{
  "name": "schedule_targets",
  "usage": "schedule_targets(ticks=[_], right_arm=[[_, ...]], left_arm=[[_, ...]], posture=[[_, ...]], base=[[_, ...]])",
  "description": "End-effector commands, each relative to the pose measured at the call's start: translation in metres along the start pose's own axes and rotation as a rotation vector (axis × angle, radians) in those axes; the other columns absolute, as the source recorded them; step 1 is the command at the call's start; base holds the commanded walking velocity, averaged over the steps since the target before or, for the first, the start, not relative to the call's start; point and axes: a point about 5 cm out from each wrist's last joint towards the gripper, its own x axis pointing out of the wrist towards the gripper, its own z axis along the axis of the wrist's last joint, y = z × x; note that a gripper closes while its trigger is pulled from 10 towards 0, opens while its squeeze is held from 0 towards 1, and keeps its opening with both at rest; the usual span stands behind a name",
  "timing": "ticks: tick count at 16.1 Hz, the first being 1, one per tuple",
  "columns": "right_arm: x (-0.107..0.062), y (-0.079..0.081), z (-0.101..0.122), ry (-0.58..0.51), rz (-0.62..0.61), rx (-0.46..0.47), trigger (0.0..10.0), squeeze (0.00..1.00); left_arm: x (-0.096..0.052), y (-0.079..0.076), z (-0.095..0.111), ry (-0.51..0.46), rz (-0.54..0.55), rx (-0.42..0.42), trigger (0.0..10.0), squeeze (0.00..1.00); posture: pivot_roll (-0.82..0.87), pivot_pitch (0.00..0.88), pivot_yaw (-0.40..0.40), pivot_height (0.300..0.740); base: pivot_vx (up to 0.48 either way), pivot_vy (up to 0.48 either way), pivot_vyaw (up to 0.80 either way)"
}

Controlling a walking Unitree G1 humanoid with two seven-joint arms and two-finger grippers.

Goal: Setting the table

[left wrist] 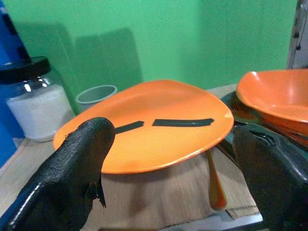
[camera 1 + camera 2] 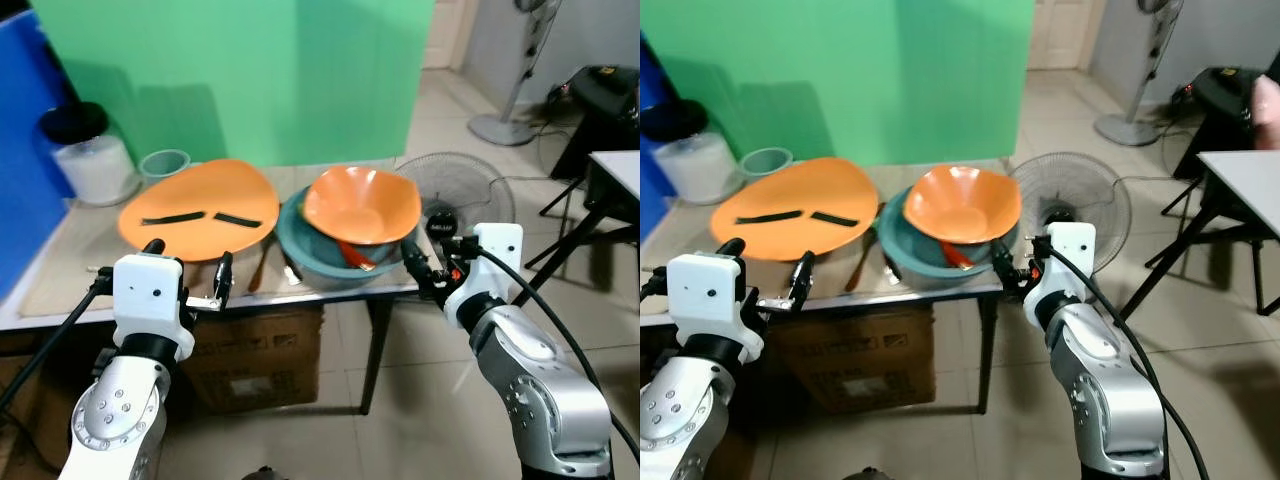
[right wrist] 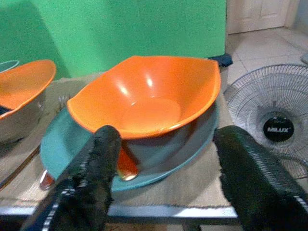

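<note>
A flat orange plate (image 2: pixel 198 208) with two black strips on it lies on the table's mat (image 2: pixel 60 270). To its right an orange bowl (image 2: pixel 360 203) sits tilted inside a teal dish (image 2: pixel 300 245), with an orange spoon (image 2: pixel 355 255) under it. Another spoon (image 1: pixel 215 185) lies between plate and dish. My left gripper (image 2: pixel 188 262) is open at the table's front edge, facing the orange plate (image 1: pixel 159 120). My right gripper (image 2: pixel 425 265) is open at the table's right front corner, facing the orange bowl (image 3: pixel 144 96). Neither holds anything.
At the back left stand a jar (image 2: pixel 90 155) with a black lid and a pale green cup (image 2: pixel 165 163). A floor fan (image 2: pixel 455 190) leans beside the table's right end. A cardboard box (image 2: pixel 255 350) sits under the table. Another table (image 2: pixel 615 170) is at far right.
</note>
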Motion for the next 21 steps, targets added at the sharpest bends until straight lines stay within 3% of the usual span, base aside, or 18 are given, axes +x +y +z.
schedule_targets(ticks=[1, 14, 18, 21], right_arm=[[0.001, -0.003, 0.003, -0.005, -0.002, -0.005, 10.0, 1.00], [0.014, 0.008, 0.011, 0.012, 0.096, -0.019, 10.0, 1.00], [0.018, 0.016, 0.016, 0.024, 0.206, 0.096, 10.0, 1.00], [0.027, 0.019, 0.017, 0.100, 0.283, 0.158, 10.0, 1.00]], left_arm=[[0.001, -0.001, 0.002, -0.012, -0.003, -0.006, 10.0, 1.00], [0.000, -0.008, 0.017, -0.077, -0.111, 0.011, 10.0, 1.00], [-0.004, -0.011, 0.023, -0.108, -0.122, 0.021, 10.0, 1.00], [-0.004, -0.013, 0.025, -0.105, -0.137, 0.039, 10.0, 1.00]], posture=[[0.00, 0.000, 0.029, 0.740], [0.01, 0.000, 0.013, 0.740], [0.01, 0.000, 0.011, 0.740], [0.02, 0.000, 0.007, 0.740]], base=[[0.000, 0.000, 0.00], [0.268, 0.000, -0.16], [0.081, 0.000, 0.00], [0.000, 0.000, 0.00]])
